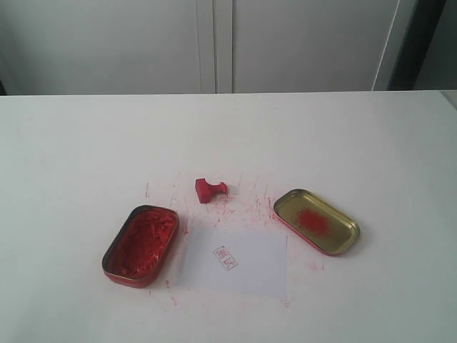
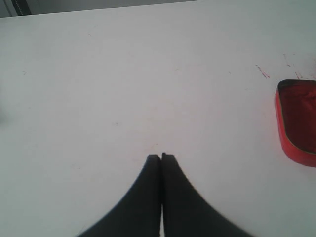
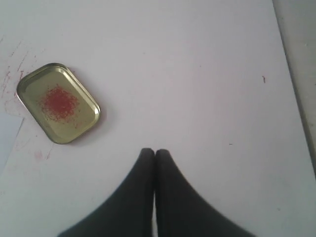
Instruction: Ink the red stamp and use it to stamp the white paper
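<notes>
The red stamp (image 1: 209, 189) lies tipped on its side on the white table, its knob pointing right, just beyond the white paper (image 1: 235, 262). The paper lies flat between the two tins and carries a small red imprint (image 1: 225, 258). Neither arm shows in the exterior view. In the left wrist view my left gripper (image 2: 161, 157) is shut with nothing in it, over bare table left of the ink tin (image 2: 298, 122). My right gripper (image 3: 154, 152) is also shut and empty, hanging over bare table away from the gold lid (image 3: 58, 102); a corner of the paper (image 3: 9, 133) shows there.
The tin of lumpy red ink paste (image 1: 141, 244) sits left of the paper. The gold lid (image 1: 316, 221) with a red smear lies to the paper's right. Red ink flecks (image 1: 250, 196) mark the table around the stamp. The table's right edge (image 3: 291, 84) shows in the right wrist view.
</notes>
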`<act>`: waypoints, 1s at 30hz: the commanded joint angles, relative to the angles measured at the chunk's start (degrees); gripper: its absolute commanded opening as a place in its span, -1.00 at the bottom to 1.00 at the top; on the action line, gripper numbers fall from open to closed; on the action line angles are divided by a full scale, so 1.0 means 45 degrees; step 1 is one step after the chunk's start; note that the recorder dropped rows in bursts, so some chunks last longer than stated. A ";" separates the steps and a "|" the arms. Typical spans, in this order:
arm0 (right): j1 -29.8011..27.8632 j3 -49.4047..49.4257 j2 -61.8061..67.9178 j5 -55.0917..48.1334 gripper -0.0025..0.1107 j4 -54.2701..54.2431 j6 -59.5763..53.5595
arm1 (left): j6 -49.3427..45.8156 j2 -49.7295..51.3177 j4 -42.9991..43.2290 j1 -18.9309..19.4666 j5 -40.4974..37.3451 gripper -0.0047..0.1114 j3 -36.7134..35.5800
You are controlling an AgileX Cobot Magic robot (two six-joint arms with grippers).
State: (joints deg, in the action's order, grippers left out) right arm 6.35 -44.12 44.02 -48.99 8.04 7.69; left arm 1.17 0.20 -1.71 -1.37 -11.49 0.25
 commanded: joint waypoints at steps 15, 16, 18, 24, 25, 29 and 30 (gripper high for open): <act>-0.0034 0.2263 -0.1636 0.1674 -0.96 -0.0643 0.0101 | 0.0030 -0.0044 0.0010 0.0016 -0.0023 -0.92 -0.0056; -0.0034 0.2263 -0.1636 0.1674 -0.96 -0.0643 0.0101 | 0.0030 -0.0044 0.0010 0.0016 -0.0023 -0.92 -0.0056; -0.0034 0.2263 -0.1636 0.1732 -0.96 -0.0643 0.0101 | 0.0030 -0.0044 0.0010 0.0016 -0.0023 -0.92 -0.0056; -0.0034 0.2263 -0.1636 0.1863 -0.96 -0.0643 0.0101 | 0.0030 -0.0044 0.0010 0.0016 -0.0023 -0.92 -0.0056; -0.0034 0.2263 -0.1636 0.1863 -0.96 -0.0643 0.0101 | 0.0030 -0.0044 0.0010 0.0016 -0.0023 -0.92 -0.0056; -0.0034 0.2263 -0.1636 0.1863 -0.96 -0.0643 0.0101 | 0.0030 -0.0044 0.0010 0.0016 -0.0023 -0.92 -0.0056; -0.0034 0.2263 -0.1636 0.1863 -0.96 -0.0643 0.0101 | 0.0030 -0.0044 0.0010 0.0016 -0.0023 -0.92 -0.0056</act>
State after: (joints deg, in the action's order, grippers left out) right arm 6.35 -34.09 36.87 -41.46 5.00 7.92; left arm 1.17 0.20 -1.71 -1.37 -11.49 0.25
